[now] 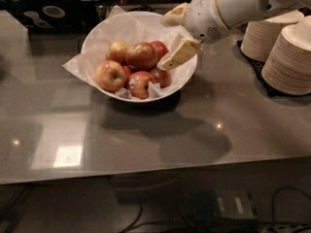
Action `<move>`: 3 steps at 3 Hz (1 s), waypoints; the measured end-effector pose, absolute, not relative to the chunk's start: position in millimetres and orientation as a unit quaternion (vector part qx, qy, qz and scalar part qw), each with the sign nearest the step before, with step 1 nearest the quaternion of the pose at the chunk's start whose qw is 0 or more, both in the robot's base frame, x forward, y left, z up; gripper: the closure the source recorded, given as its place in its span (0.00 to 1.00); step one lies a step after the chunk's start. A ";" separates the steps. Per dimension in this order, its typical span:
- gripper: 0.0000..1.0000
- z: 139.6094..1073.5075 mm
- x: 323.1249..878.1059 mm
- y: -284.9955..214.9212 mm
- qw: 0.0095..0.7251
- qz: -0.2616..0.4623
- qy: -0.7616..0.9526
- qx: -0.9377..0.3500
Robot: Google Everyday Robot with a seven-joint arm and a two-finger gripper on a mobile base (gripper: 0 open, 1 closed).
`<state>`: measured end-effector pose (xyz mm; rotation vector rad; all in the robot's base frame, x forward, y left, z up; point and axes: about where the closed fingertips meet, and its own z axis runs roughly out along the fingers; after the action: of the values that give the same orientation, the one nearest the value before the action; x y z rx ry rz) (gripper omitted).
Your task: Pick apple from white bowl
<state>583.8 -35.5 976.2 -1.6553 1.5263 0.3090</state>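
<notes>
The white bowl (pixel 187 79), lined with crinkled white paper, stands at the back middle of the grey table and holds several apples. The large red-orange streaked apple (pixel 142 56) lies on top of the pile in the middle. My gripper (pixel 164 42) hangs over the bowl's right side, just right of that apple and apart from it. Its cream fingers (pixel 181 53) are spread open and hold nothing. A small dark red apple (pixel 158 47) lies under the gripper. A red apple with a small sticker (pixel 139 84) lies at the front.
Stacks of pale paper plates (pixel 290 62) stand at the right, close behind my arm. A dark laptop (pixel 48 11) is at the back left. A yellowish-red apple (pixel 111 75) lies at the bowl's left. The table's front edge (pixel 155 171) runs across below.
</notes>
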 end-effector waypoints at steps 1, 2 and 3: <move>0.28 972.0 589.2 -27.2 0.422 0.139 0.602 -0.664; 0.26 966.5 596.6 -19.3 0.424 0.166 0.596 -0.661; 0.29 961.8 602.0 -11.9 0.423 0.189 0.592 -0.659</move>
<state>602.0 -11.9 961.8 -1.6490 1.4826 0.4730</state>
